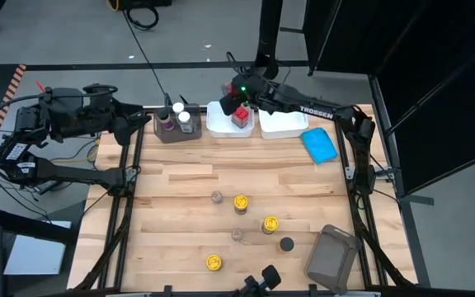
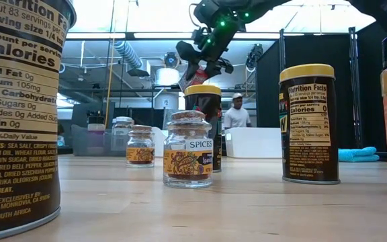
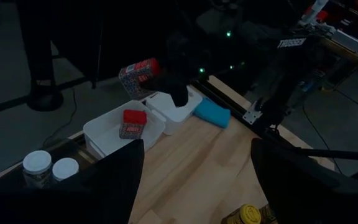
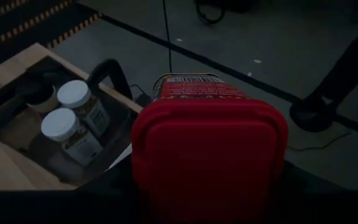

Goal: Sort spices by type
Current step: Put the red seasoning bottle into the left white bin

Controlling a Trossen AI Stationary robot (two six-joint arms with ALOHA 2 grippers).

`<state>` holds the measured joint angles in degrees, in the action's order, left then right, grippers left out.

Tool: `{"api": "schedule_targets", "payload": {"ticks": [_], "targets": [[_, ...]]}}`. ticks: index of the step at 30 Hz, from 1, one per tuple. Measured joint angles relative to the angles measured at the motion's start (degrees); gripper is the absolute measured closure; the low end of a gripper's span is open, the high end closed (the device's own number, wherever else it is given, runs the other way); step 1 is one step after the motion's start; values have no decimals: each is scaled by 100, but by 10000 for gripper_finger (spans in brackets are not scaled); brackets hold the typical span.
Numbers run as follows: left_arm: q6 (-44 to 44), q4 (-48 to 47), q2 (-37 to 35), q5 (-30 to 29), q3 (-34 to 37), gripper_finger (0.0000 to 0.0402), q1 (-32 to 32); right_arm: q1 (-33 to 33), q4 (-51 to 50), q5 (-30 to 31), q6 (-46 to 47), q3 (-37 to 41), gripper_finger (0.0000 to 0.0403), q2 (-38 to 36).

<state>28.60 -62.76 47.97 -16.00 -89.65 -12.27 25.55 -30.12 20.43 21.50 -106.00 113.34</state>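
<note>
a: why is the right pincer (image 1: 239, 106) up in the air over the far edge of the tabletop (image 1: 246, 190)?

b: it's clamped narrow on a red square-capped spice jar (image 3: 139, 74), hanging above the left-hand white rectangular tub (image 1: 218, 124). another red-capped jar (image 3: 133, 123) already lies in that tub, so i'd judge this one is headed for the same place: reds with reds.

a: and the white-capped ones?

b: two white-capped jars (image 4: 79, 118) stand in the grey translucent bin (image 1: 174, 132) just beside that tub, toward the far left corner. same logic, one type per container. a dark-lidded jar (image 1: 166, 120) seems to share the bin.

a: the second white tub (image 1: 283, 124)?

b: next along the far edge; nothing shows in it. a blue sponge-like pad (image 1: 319, 144) lies near the far right corner.

a: what's still unsorted?

b: plenty. three yellow round-lidded jars (image 1: 241, 202) stand mid-tabletop and toward the near edge, with two clear glass jars (image 2: 188, 149) and a black-capped jar (image 1: 286, 244) among them. another grey bin (image 1: 332, 257) sits by the near right corner.

a: the left arm?

b: waiting off the far left corner, the left pincer (image 1: 127, 128) spread wide and holding nothing.
</note>
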Motion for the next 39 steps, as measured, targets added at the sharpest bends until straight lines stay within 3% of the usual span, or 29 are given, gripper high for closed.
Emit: {"api": "schedule_targets", "payload": {"ticks": [14,22,39], "targets": [[0,0,1,-7,0,100,2,266,614,-459,68,-9,190,88],[-1,-48,0,-12,0,100,0,248,294,-824,260,2,190,476],[15,-311,0,-95,0,100,0,-29,-187,-1017,409,2,190,1129]]}}
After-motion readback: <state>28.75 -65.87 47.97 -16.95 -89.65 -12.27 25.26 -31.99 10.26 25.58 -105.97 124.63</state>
